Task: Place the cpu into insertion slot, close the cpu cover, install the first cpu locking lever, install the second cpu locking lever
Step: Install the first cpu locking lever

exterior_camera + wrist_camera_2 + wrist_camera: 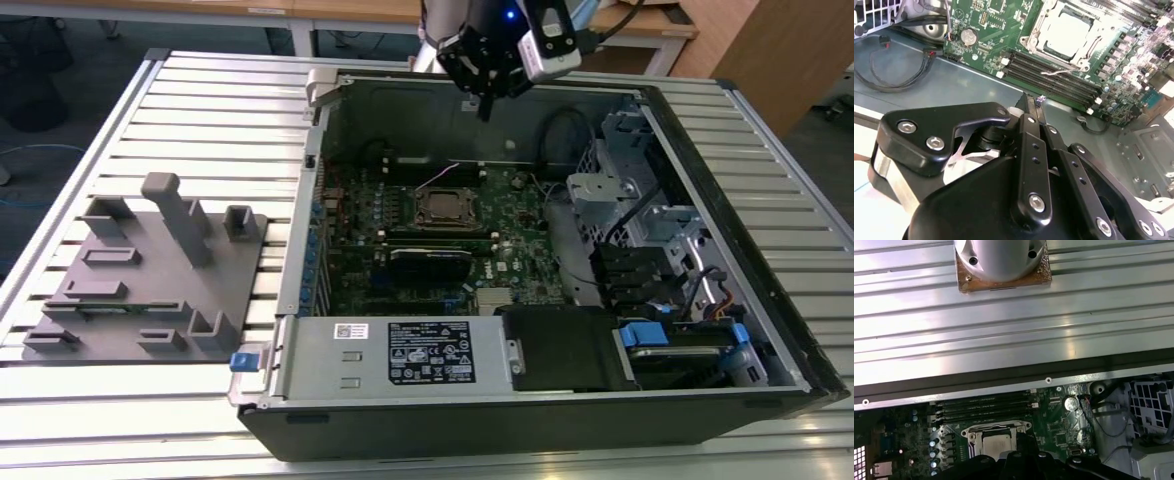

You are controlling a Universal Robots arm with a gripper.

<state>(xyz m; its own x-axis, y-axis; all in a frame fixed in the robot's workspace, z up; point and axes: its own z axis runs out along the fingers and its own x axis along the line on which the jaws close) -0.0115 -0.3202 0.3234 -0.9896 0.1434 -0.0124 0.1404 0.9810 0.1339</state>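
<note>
Two steps look done to me: chip (445, 207) under lowered cover (1038, 30), levers (1056, 73) unclear, claw (486, 106) pinched together at its twelve o'clock in the exterior view.

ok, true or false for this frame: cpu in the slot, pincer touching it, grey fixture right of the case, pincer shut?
1. The cpu sits in the insertion slot. True.
2. The pincer touches the cpu. False: it hangs clear above it, apart.
3. The grey fixture lies on the exterior view's right of the case. False: it lies on the exterior view's left.
4. The pincer is shut. True.
</note>
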